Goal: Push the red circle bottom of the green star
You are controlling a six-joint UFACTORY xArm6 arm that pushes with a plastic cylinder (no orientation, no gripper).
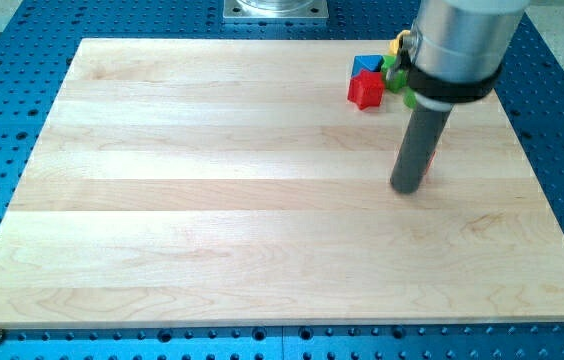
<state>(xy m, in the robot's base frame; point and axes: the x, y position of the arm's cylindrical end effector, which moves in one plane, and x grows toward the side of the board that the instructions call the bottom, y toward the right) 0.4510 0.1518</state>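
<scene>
My tip (407,189) rests on the wooden board (212,200) at the view's right, below the block cluster. A thin red sliver (431,160) shows at the rod's right edge; it may be the red circle, mostly hidden behind the rod. A green block (393,76), probably the green star, sits near the view's top right, partly covered by the arm's body. It lies above my tip and apart from it.
A red block (365,91) with an angular shape sits left of the green block. A blue block (365,65) lies just above the red one. A bit of a yellow block (398,43) shows at the arm's edge. The blue perforated table (22,60) surrounds the board.
</scene>
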